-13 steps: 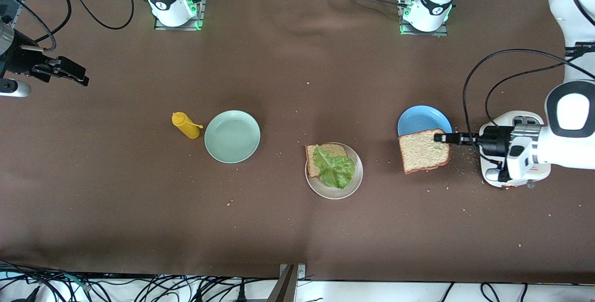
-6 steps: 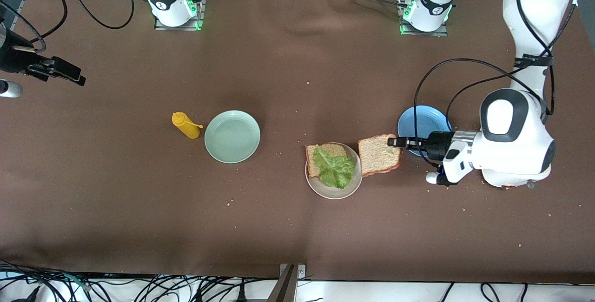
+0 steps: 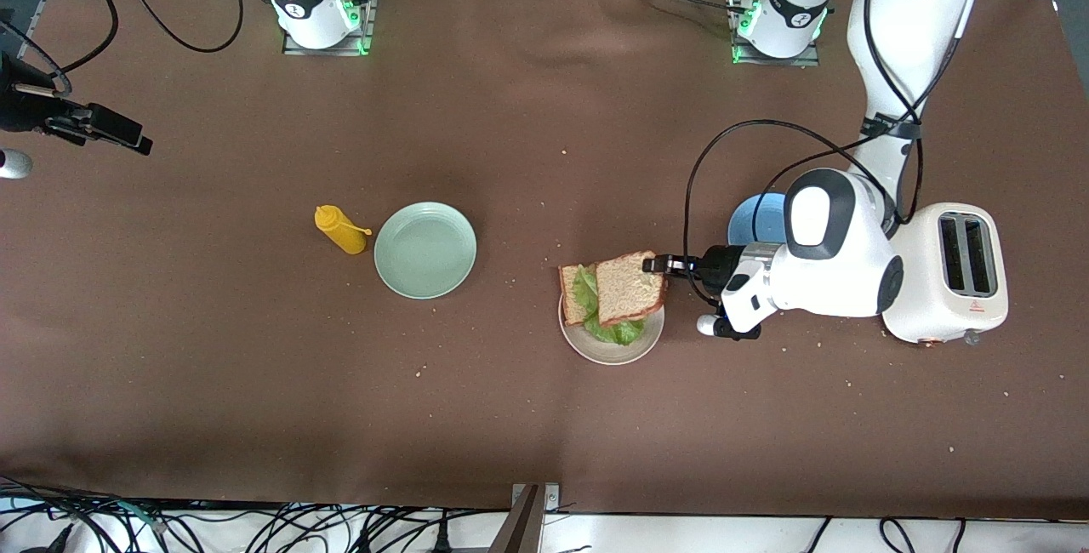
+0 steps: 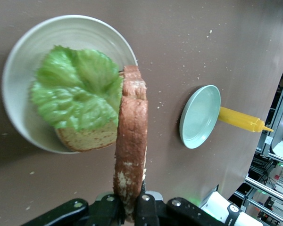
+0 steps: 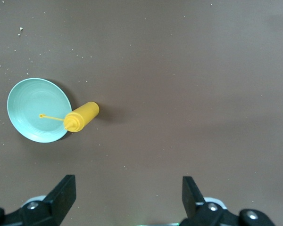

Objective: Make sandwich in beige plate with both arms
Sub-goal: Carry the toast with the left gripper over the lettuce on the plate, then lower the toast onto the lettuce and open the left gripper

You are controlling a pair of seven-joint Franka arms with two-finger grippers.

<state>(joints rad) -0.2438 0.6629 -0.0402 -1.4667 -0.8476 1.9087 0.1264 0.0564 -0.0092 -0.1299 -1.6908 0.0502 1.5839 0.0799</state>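
Note:
The beige plate [image 3: 634,349] holds a brown bread slice [image 3: 572,293] with a ruffled green lettuce leaf [image 3: 617,333] on it. My left gripper [image 3: 657,264] is shut on the edge of a second bread slice [image 3: 628,287] and holds it over the lettuce and plate. In the left wrist view the held slice [image 4: 131,155] is seen edge-on, above the lettuce [image 4: 75,92] and plate [image 4: 19,61]. My right gripper [image 3: 128,138] is open and empty, in the air over the right arm's end of the table; its fingers [image 5: 61,194] show over bare cloth.
A mint-green plate [image 3: 424,249] and a yellow squeeze bottle [image 3: 340,229] stand toward the right arm's end. A blue plate [image 3: 757,219] lies partly hidden under my left arm. A white toaster [image 3: 957,281] stands at the left arm's end. Crumbs dot the brown cloth.
My left gripper has carried the second bread slice from beside the blue plate to over the lettuce on the beige plate. The right gripper has drifted slightly toward the table's end.

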